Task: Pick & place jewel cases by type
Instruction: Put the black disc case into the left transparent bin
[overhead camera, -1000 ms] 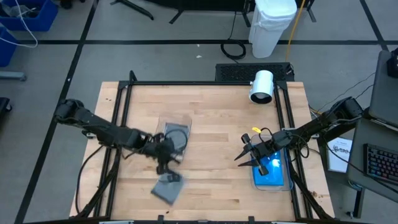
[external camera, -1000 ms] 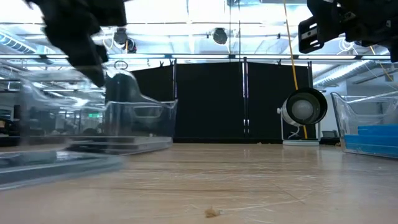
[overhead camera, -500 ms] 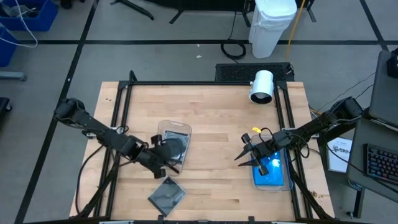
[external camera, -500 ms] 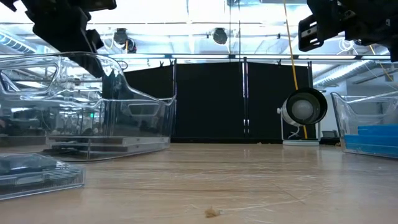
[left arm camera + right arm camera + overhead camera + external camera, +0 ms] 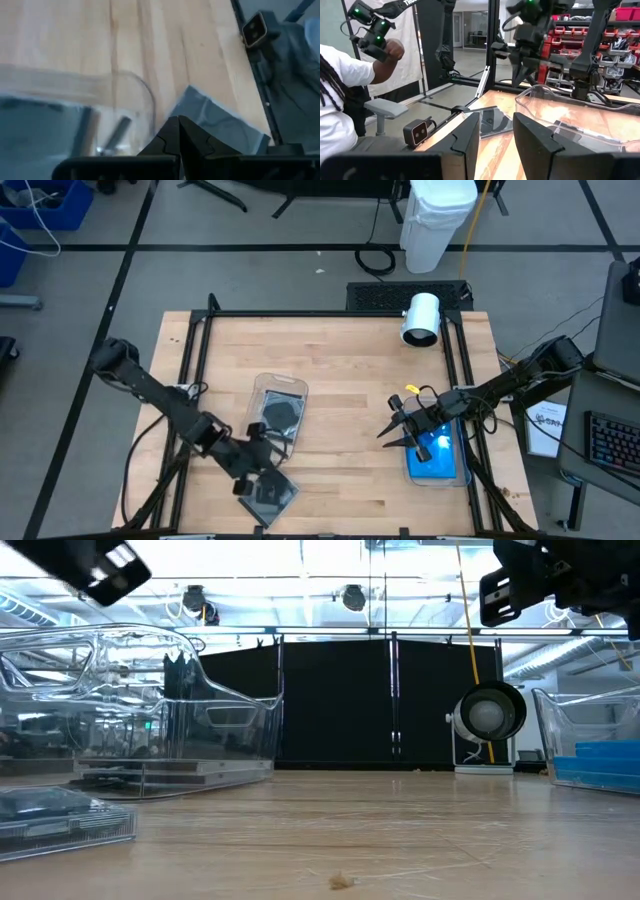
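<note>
The left gripper (image 5: pixel 258 477) has its jaws shut on nothing, just above the grey case (image 5: pixel 270 492) by the surface's (image 5: pixel 340 370) near edge. The right gripper (image 5: pixel 390 433) has its jaws partly open and empty, with bare wood in front.

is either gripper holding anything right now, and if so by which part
Nothing is held. The left gripper is shut and empty above the loose grey jewel case; the right gripper hangs empty beside the clear plastic tub of blue cases.

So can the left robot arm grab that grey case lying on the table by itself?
Probably yes. The left gripper hangs right by the grey jewel case, which lies alone on the bare table, outside the clear tub, with nothing on top. Its fingers are shut, though, so it would have to open them first.
</note>
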Controlling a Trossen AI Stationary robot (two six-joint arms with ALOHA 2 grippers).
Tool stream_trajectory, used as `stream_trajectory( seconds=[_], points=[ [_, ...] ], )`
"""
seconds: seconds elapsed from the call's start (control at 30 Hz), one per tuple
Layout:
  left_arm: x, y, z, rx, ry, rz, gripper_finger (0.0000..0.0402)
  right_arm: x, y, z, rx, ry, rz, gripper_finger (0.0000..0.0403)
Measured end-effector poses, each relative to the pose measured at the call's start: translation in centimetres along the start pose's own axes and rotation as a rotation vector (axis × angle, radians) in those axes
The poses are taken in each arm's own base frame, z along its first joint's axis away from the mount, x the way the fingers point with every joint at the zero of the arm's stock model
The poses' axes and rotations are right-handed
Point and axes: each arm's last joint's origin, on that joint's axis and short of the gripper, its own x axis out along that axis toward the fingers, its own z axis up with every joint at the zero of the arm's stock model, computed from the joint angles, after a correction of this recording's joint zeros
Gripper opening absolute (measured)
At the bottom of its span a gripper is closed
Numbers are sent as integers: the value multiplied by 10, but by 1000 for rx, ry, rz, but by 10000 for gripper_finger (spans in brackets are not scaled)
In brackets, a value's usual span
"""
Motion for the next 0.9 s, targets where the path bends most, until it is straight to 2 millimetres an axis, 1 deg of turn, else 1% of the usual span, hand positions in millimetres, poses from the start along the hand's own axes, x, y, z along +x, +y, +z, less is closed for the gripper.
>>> stream_trajectory(
  seconds=[0.13,0.23,0.37,0.47,0.53,0.7,0.9],
  points=[
    [19,-13,-11,-51,56,-5,3,0,0,0,0,1,0,109],
    [39,-21,-19,-65,93,1,2,0,0,0,0,1,0,109],
    [63,-23,-30,-59,140,37,2,0,0,0,0,1,0,109],
    [75,-17,-30,-70,121,128,4,0,0,0,-3,1,0,109],
    [80,-11,-29,-75,102,184,6,0,0,0,-4,0,0,109],
    [83,7,-21,-55,50,286,3,0,0,0,-7,-2,0,109],
    [85,32,-14,-71,63,386,11,0,0,0,-7,1,0,109]
  ],
)
